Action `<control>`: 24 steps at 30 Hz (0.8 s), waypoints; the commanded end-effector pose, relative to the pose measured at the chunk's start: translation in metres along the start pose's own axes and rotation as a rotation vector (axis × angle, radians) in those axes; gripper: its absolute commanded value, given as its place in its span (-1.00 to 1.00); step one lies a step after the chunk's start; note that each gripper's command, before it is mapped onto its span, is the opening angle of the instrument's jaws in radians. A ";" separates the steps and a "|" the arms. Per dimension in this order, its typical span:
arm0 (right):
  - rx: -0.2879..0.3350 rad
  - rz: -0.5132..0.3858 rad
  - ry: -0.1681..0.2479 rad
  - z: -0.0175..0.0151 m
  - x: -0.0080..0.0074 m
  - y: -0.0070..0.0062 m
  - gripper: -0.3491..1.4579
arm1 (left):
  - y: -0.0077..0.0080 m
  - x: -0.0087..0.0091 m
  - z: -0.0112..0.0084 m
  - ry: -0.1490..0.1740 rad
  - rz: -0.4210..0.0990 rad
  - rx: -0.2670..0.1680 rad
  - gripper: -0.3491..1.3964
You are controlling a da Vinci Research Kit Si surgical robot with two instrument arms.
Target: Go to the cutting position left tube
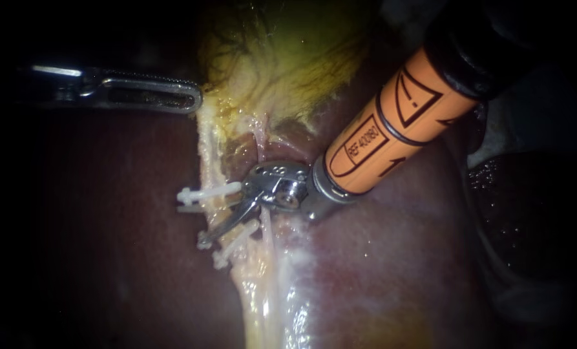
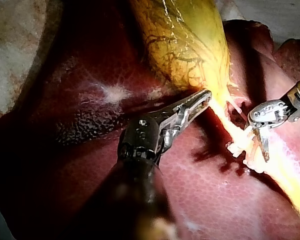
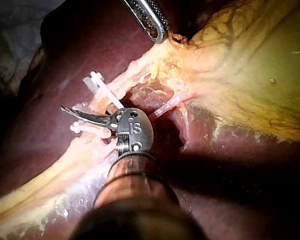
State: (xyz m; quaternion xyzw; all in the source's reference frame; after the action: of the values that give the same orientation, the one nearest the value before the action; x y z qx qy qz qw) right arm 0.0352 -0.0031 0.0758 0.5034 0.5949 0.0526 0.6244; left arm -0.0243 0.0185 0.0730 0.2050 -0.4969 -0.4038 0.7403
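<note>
Upper left of the frame: left instrument [image 1: 186,95], grey metal with a long slot, jaws pinching the edge of the yellow, veiny gallbladder [image 1: 282,58]. In the middle: pale, stringy left tube [image 1: 212,161] with white plastic clips [image 1: 207,192] on it. From the upper right: right instrument [image 1: 227,223], orange shaft, thin shiny jaws a little apart, lying across the left tube between the clips. All around: wet, dark red liver [image 1: 378,258].
</note>
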 end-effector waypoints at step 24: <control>-0.028 0.026 0.071 0.0018 0.0070 -0.0035 0.38 | 0.0000 0.0000 -0.0001 0.000 0.000 0.000 -1.00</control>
State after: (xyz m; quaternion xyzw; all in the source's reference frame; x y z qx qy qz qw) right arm 0.0368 -0.0012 0.0682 0.5011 0.6105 0.0894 0.6067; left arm -0.0243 0.0185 0.0730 0.2051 -0.4969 -0.4038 0.7403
